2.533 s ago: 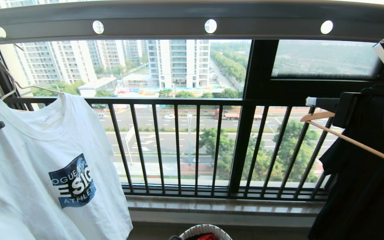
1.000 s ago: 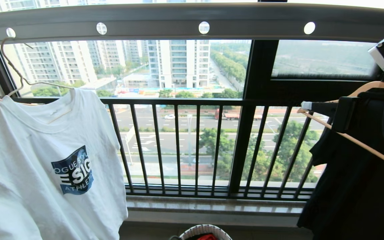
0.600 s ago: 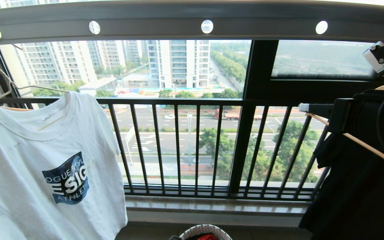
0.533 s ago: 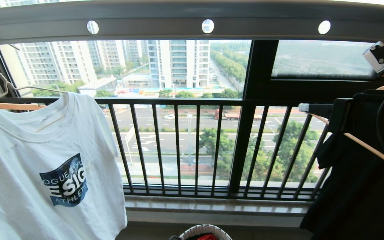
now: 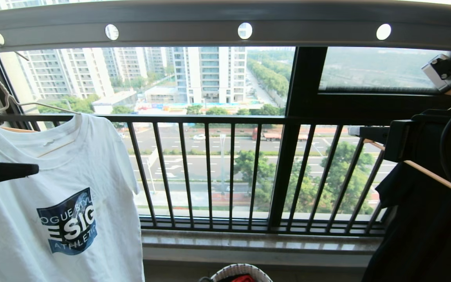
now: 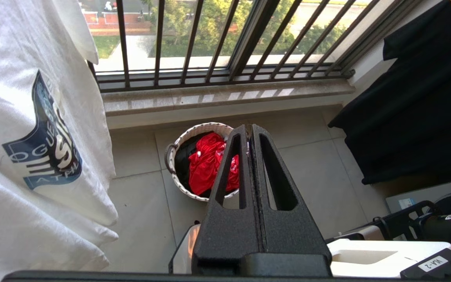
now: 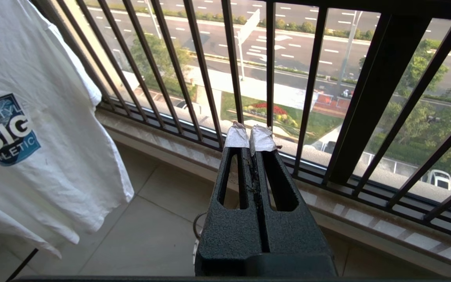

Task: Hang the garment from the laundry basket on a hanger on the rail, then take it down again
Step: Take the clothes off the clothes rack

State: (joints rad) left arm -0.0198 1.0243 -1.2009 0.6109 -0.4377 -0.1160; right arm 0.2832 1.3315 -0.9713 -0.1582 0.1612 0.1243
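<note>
The white garment [image 5: 45, 188] with its blue logo hangs at the left on the thin hanger [image 5: 4, 92]. The hanger's hook sits in a hole of the grey rail [image 5: 178, 23]. My left gripper [image 5: 34, 169] is shut and empty; it reaches in from the left, level, in front of the shirt's chest. From the left wrist view this left gripper [image 6: 248, 127] points over the laundry basket [image 6: 194, 131], beside the garment [image 6: 33, 117]. At the right my right gripper [image 5: 352, 130], with taped tips, is shut and empty. That right gripper [image 7: 251, 135] faces the window bars.
The laundry basket [image 5: 241, 268] on the floor tiles holds red and black clothes. A black garment [image 5: 425, 235] on a wooden hanger [image 5: 425, 170] hangs at the right by my right arm. The black barred railing [image 5: 217, 172] and stone sill [image 5: 257, 244] close the front.
My left gripper has swung in from the left edge, across the front of the shirt. The shirt and hanger have swayed a little. My right gripper has crept slightly left.
</note>
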